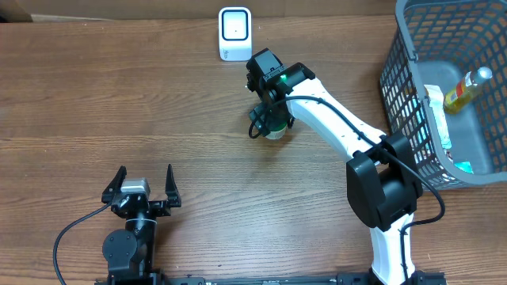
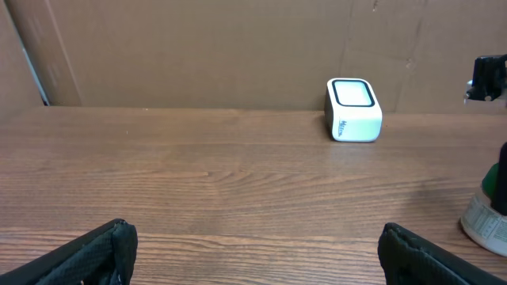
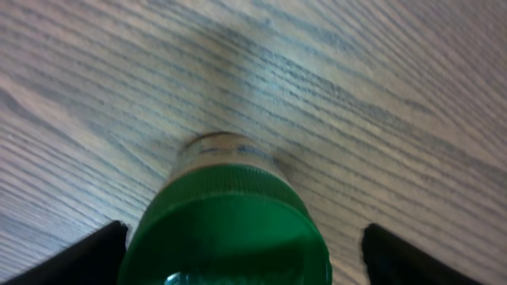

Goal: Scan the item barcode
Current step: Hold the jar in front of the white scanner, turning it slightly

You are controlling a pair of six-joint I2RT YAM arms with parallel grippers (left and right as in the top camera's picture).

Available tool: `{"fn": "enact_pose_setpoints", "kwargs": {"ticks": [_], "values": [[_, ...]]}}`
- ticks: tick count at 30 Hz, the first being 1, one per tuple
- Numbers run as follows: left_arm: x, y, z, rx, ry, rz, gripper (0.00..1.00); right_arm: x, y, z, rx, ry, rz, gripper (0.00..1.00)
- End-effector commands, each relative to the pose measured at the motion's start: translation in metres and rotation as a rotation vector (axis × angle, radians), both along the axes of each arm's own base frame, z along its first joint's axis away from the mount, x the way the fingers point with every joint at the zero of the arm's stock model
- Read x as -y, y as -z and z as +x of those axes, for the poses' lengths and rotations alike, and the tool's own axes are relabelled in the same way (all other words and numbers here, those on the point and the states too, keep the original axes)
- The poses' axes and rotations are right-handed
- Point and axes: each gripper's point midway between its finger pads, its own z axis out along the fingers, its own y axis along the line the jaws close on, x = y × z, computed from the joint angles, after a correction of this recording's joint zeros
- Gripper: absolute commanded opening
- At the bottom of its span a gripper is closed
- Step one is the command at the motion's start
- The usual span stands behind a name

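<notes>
Bottle [image 1: 274, 129], green-capped, stands upright on the table [image 1: 119, 103] near the centre and directly below the right gripper [image 1: 269, 115].

Overhead view:
- The scanner [image 1: 234, 33], a white unit with a dark-framed window, sits at the far edge of the table, apart from the bottle.
- The right arm reaches in from the near right side, and its wrist covers most of the bottle.
- The left gripper [image 1: 145, 172] rests at the near left, well apart from the bottle. Its jaws are spread wide with nothing between them.
- A grey mesh basket [image 1: 404, 87] stands at the right edge. It contains a yellow bottle [image 1: 466, 89] and other packaging.

Left wrist view:
- Both fingers [image 2: 87, 253] of the left gripper show at the lower corners, with bare table between them.
- The scanner [image 2: 353, 109] stands ahead, in front of a brown wall panel [image 2: 198, 47].
- The base of the bottle [image 2: 487, 222], with a pale printed label, shows at the right edge on the table.

Right wrist view:
- The green cap [image 3: 226, 237] fills the lower centre, seen from above, with a pale label band beneath it.
- The right fingers [image 3: 428, 257] stand on either side of the cap.
- The jaws are released: a strip of table shows between the cap and the finger on the right of the picture.
</notes>
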Motion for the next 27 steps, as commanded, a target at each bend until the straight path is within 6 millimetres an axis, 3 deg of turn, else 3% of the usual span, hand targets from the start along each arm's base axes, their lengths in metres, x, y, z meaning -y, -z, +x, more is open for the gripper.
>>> {"fn": "enact_pose_setpoints", "kwargs": {"ticks": [1,7,11,13,17,20,23,27], "values": [[-0.002,0.000,0.000,0.005,-0.010,0.002,1.00,0.004,-0.002,0.001,0.005,0.087,0.009,0.81],[-0.002,0.000,0.000,0.005,-0.010,0.002,1.00,0.000,-0.001,-0.002,-0.016,0.206,0.062,0.61],[-0.002,0.000,0.000,0.005,-0.010,0.002,1.00,0.004,0.001,-0.011,-0.055,0.474,0.103,0.60],[-0.002,0.000,0.000,0.005,-0.010,0.002,1.00,0.001,0.002,-0.018,-0.095,0.607,0.143,0.61],[-0.002,0.000,0.000,0.005,-0.010,0.002,0.99,-0.029,0.001,-0.036,-0.257,0.719,0.294,0.80],[-0.002,0.000,0.000,0.005,-0.010,0.002,1.00,-0.047,-0.003,-0.045,-0.325,0.701,0.354,0.96],[-0.002,0.000,0.000,0.005,-0.010,0.002,1.00,-0.040,-0.003,-0.041,-0.279,0.569,0.310,1.00],[-0.002,0.000,0.000,0.005,-0.010,0.002,0.99,-0.006,-0.010,-0.032,-0.224,0.471,0.193,1.00]]}}
